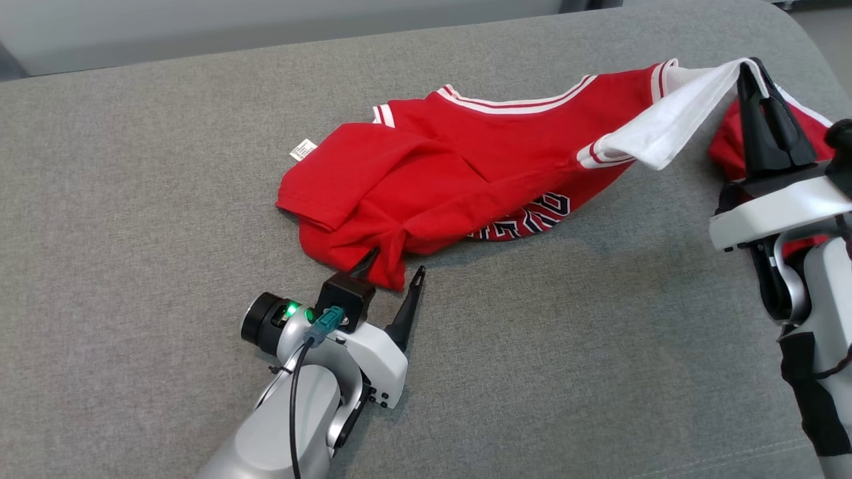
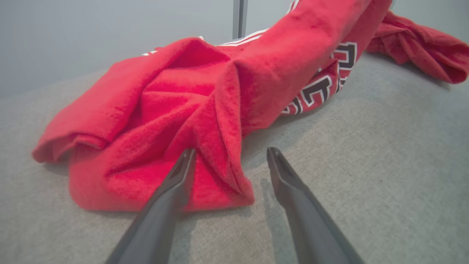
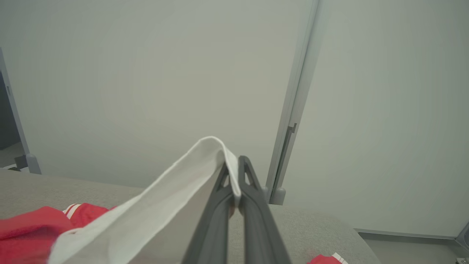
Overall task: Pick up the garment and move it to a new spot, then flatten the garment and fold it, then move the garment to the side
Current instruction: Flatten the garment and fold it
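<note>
the garment (image 1: pixel 466 166), a red jersey with white striped trim, lies crumpled on the far half of the grey fabric surface (image 1: pixel 166 199), reaching from about the middle towards the rounded far right corner; its dark lettering (image 1: pixel 526 223) is mostly tucked under a fold, so the letters cannot be read whole; a small white label (image 1: pixel 303 149) sticks out at its left far end; the right end is lifted off the surface, white inner side turned out, and a separate red cloth beyond it is cut off behind the right arm near the right edge.

the right gripper (image 1: pixel 752 70) is pinched tight on that raised white edge, fingers pointing about level towards the far side; in the right wrist view the cloth (image 3: pixel 154 212) drapes over the closed tips of the gripper (image 3: pixel 234 165), hiding how deep the hold goes.

the left gripper (image 1: pixel 398 261) is spread wide at the garment's near hem; in the left wrist view the gripper (image 2: pixel 231 152) has one finger lying against the red fold (image 2: pixel 183 110) and the other on bare grey just beside it; whether the first tip is under the cloth cannot be told.

bare grey fabric runs along the whole near edge and the left side; the far edge meets a pale wall (image 3: pixel 146 73).
</note>
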### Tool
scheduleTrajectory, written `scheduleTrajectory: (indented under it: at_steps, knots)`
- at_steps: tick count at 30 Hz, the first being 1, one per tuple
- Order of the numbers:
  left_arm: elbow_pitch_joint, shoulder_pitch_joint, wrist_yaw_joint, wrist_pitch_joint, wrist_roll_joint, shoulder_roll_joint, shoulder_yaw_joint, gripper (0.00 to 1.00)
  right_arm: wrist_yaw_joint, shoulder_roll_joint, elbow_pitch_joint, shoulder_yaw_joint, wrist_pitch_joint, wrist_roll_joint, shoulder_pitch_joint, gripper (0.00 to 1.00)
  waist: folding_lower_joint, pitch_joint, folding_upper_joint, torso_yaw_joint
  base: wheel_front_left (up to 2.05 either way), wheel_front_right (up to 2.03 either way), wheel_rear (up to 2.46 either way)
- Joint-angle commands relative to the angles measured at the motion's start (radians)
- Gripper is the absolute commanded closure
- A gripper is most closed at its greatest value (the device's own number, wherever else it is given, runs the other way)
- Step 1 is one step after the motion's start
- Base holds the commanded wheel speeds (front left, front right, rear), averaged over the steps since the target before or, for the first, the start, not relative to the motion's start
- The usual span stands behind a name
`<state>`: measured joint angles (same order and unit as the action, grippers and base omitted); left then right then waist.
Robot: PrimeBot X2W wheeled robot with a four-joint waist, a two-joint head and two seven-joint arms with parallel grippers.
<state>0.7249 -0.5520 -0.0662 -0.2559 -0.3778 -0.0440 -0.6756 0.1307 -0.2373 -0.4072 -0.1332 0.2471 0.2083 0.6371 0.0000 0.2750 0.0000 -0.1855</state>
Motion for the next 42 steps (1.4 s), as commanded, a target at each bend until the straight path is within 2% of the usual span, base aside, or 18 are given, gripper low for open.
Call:
scheduleTrajectory:
  at_steps: [1, 7, 8, 9, 10, 15, 18, 21, 25, 29, 31, 33, 34, 35, 36, 38, 40, 42]
  knots:
    - [-0.020, -0.035, -0.016, -0.006, -0.013, -0.006, 0.021, 0.00, 0.000, 0.002, 0.016, -0.013, 0.012, 0.003, 0.019, 1.00, 0.0000, 0.002, 0.0000, -0.005, 0.00, 0.00, 0.00]
    - [-0.011, -0.043, -0.038, -0.006, -0.032, -0.006, 0.031, 0.00, 0.000, 0.012, 0.004, -0.025, 0.013, 0.009, 0.021, 1.00, 0.0000, 0.003, 0.0000, -0.011, 0.00, 0.00, 0.00]
    - [-0.001, -0.043, -0.039, -0.006, -0.031, -0.006, 0.038, 0.45, 0.000, 0.010, 0.003, -0.024, 0.014, 0.010, 0.022, 1.00, 0.0000, 0.002, 0.0000, -0.007, 0.00, 0.00, 0.00]
    - [0.011, -0.045, -0.037, -0.006, -0.024, -0.006, 0.043, 0.76, 0.000, 0.007, 0.003, -0.021, 0.014, 0.010, 0.022, 1.00, 0.0000, 0.001, 0.0000, -0.002, 0.00, 0.00, 0.00]
    - [0.025, -0.049, -0.034, -0.006, -0.012, -0.007, 0.046, 1.00, 0.000, 0.005, 0.003, -0.020, 0.014, 0.011, 0.023, 1.00, 0.0000, -0.001, 0.0000, 0.002, 0.00, 0.00, 0.00]
    - [0.081, -0.071, -0.006, -0.006, 0.032, -0.031, 0.058, 1.00, 0.000, -0.001, 0.010, -0.010, 0.014, 0.020, 0.024, 1.00, 0.0000, -0.013, 0.0000, 0.031, 0.00, 0.00, 0.00]
    - [0.069, -0.104, 0.014, -0.006, 0.071, -0.070, 0.060, 1.00, 0.000, -0.001, 0.019, -0.003, 0.014, 0.023, 0.026, 1.00, 0.0000, -0.018, 0.0000, 0.051, 0.00, 0.00, 0.00]
    - [0.051, -0.174, 0.059, -0.006, 0.121, -0.145, 0.048, 1.00, 0.000, -0.004, 0.022, -0.009, 0.015, 0.027, 0.037, 1.00, 0.0000, -0.024, 0.0000, 0.078, 0.00, 0.00, 0.00]
    - [0.036, -0.341, 0.157, 0.004, 0.196, -0.275, -0.001, 1.00, 0.000, -0.003, 0.018, -0.022, 0.015, 0.029, 0.073, 1.00, 0.0000, -0.040, 0.0000, 0.112, 0.00, 0.00, 0.00]
    - [0.016, -0.492, 0.193, 0.068, 0.219, -0.382, -0.060, 1.00, 0.000, 0.010, 0.011, -0.016, 0.015, 0.026, 0.121, 1.00, 0.0000, -0.057, 0.0000, 0.134, 0.00, 0.00, 0.00]
    - [-0.020, -0.535, 0.196, 0.106, 0.181, -0.408, -0.120, 1.00, 0.000, 0.018, 0.014, -0.011, 0.015, 0.026, 0.133, 1.00, 0.0000, -0.066, 0.0000, 0.143, 0.00, 0.00, 0.00]
    - [-0.084, -0.562, 0.196, 0.147, 0.114, -0.441, -0.222, 1.00, 0.000, 0.023, 0.015, -0.008, 0.015, 0.027, 0.131, 1.00, 0.0000, -0.073, 0.0000, 0.152, 0.00, 0.00, 0.00]
    - [-0.084, -0.562, 0.196, 0.147, 0.114, -0.441, -0.222, 1.00, 0.000, 0.023, 0.015, -0.008, 0.015, 0.027, 0.131, 1.00, 0.0000, -0.073, 0.0000, 0.152, 0.00, 0.00, 0.00]
    - [-0.117, -0.571, 0.196, 0.170, 0.077, -0.463, -0.265, 1.00, 0.000, 0.023, 0.013, -0.009, 0.015, 0.029, 0.123, 1.00, 0.0000, -0.076, 0.0000, 0.156, 0.00, 0.00, 0.00]
    - [-0.201, -0.558, 0.197, 0.223, -0.022, -0.502, -0.385, 1.00, 0.000, 0.016, -0.007, -0.016, 0.015, 0.035, 0.100, 1.00, 0.0000, -0.079, 0.0000, 0.162, 0.00, 0.00, 0.00]
    - [-0.282, -0.527, 0.197, 0.271, -0.119, -0.536, -0.508, 1.00, 0.000, 0.001, -0.038, -0.031, 0.015, 0.044, 0.073, 1.00, 0.0000, -0.078, 0.0000, 0.166, 0.00, 0.00, 0.00]
    - [-0.331, -0.484, 0.197, 0.303, -0.195, -0.555, -0.572, 1.00, 0.000, -0.020, -0.065, -0.047, 0.015, 0.058, 0.054, 1.00, 0.0000, -0.068, 0.0000, 0.168, 0.00, 0.00, 0.00]
    - [-0.338, -0.413, 0.197, 0.321, -0.234, -0.548, -0.595, 1.00, 0.000, -0.037, -0.085, -0.072, 0.015, 0.074, 0.040, 1.00, 0.0000, -0.057, 0.0000, 0.163, 0.00, 0.00, 0.00]
